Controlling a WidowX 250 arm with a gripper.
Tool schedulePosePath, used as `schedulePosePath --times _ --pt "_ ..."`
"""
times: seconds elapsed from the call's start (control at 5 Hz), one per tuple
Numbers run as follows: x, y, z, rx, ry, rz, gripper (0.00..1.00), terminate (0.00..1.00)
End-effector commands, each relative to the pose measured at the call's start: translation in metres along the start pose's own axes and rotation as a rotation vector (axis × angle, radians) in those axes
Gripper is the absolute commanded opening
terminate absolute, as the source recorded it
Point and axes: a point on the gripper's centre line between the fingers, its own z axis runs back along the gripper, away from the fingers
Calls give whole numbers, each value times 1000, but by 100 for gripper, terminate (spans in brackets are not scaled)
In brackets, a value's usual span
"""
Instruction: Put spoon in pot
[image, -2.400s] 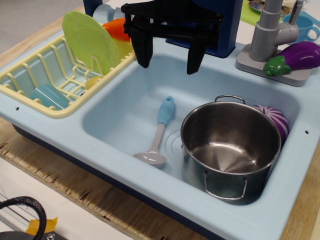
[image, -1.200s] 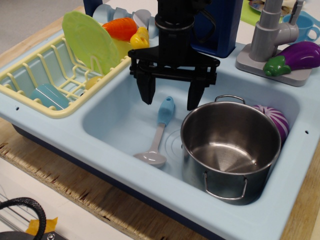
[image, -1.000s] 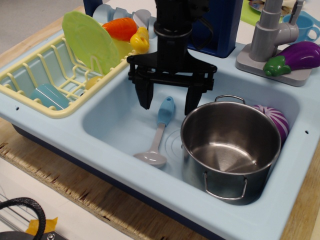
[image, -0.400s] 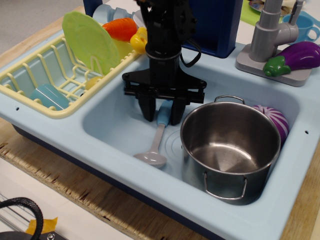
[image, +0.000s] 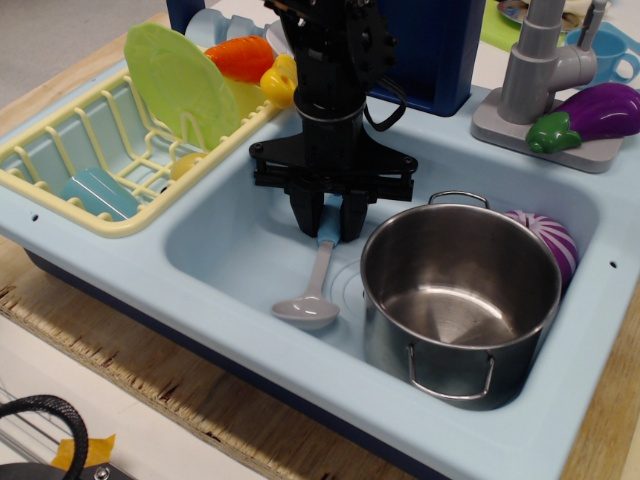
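Observation:
The spoon (image: 313, 296) lies in the light blue sink (image: 225, 250), its grey bowl toward the front and its thin stem running back. My black gripper (image: 327, 226) is down in the sink and shut on the spoon's light blue handle end, which its fingers mostly hide. The shiny steel pot (image: 460, 290) stands upright and empty just right of the spoon, with one wire loop handle at the back and one at the front.
A purple-and-white toy vegetable (image: 548, 240) is wedged behind the pot. A yellow dish rack (image: 90, 165) with a green plate (image: 180, 85) sits on the left. A grey faucet (image: 540, 70) and a toy eggplant (image: 590, 115) are at the back right.
My gripper came down from above the sink onto the spoon's handle and closed its fingers on it. The spoon's bowl has shifted slightly.

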Motion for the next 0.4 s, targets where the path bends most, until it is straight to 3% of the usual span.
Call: schedulePosePath --times 0.0,0.2 --pt "5 -5 46 59 -143 -18 0 0" --pt "13 -3 77 95 -215 -9 0 0"
